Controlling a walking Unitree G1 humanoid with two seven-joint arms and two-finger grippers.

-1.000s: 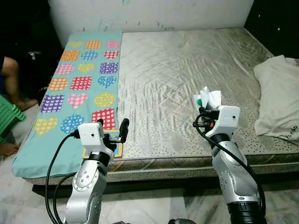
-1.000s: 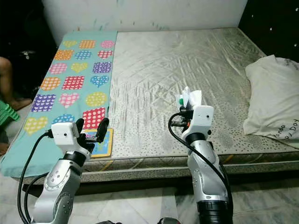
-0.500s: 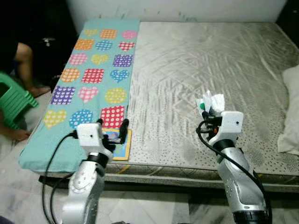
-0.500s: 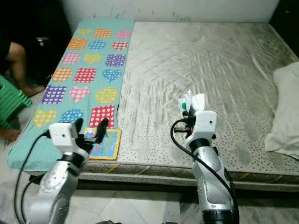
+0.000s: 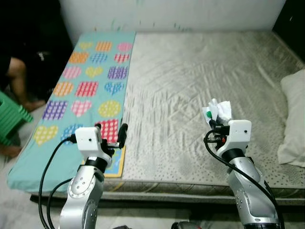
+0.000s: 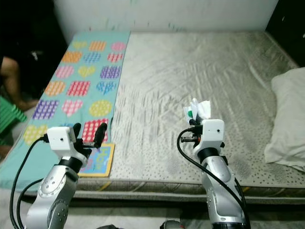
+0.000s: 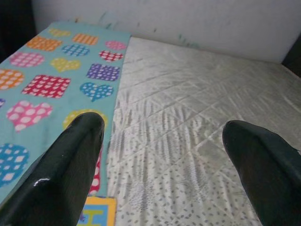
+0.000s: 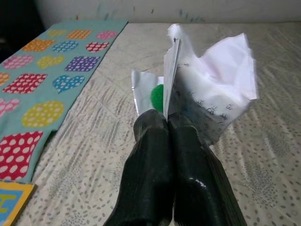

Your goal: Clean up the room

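Grey quilted mattress [image 5: 200, 71], heart-patterned teal mat [image 5: 81, 90] alongside.

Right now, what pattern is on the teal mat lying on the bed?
The teal mat has polka-dotted hearts, squares and circles in many colours, clearest in the left eye view.

Teal blanket [image 5: 88, 81] with multicoloured dotted hearts, grey speckled mattress [image 5: 200, 71], white crumpled paper [image 8: 211, 101], green stool [image 5: 10, 124]

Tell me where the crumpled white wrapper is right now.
The crumpled white wrapper is pinched in the right gripper, held above the mattress, left of the white pillow.
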